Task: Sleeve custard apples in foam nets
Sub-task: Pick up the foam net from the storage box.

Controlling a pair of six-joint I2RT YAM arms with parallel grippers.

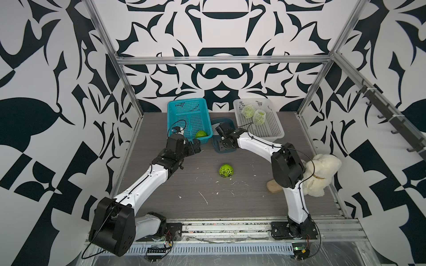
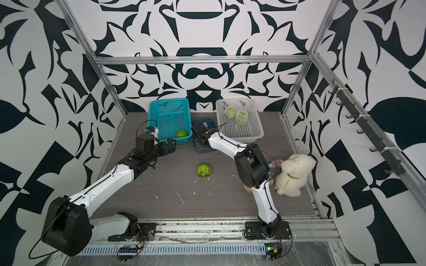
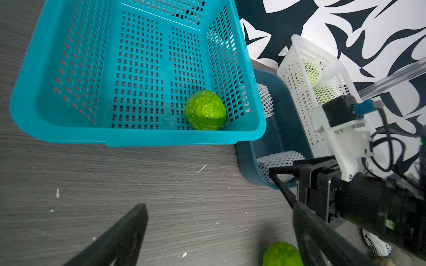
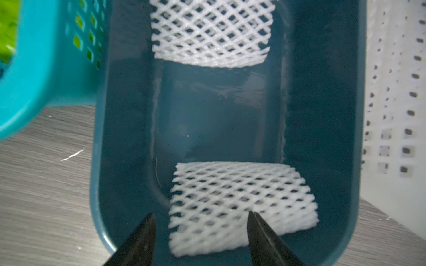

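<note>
Counter (image 1: 184,184) held one bare custard apple (image 1: 226,171); white basket (image 1: 276,135), two already netted; teal basket (image 1: 175,103), another bare. Half done, I judged. Dark tub (image 4: 322,115) held two foam nets (image 4: 239,202), my right tool (image 4: 200,221) parted over one; left tool (image 3: 219,207) gaped empty.

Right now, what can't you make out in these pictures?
- Inside the dark tray: top views, the right arm covers most.
- The far net: right wrist view, cut by the top edge.
- The table apple: left wrist view, cut by the bottom edge.
- The striped thing by the plush: a top view, right arm hides most.
- Whether the right claw touches the near net: right wrist view, unclear.
</note>
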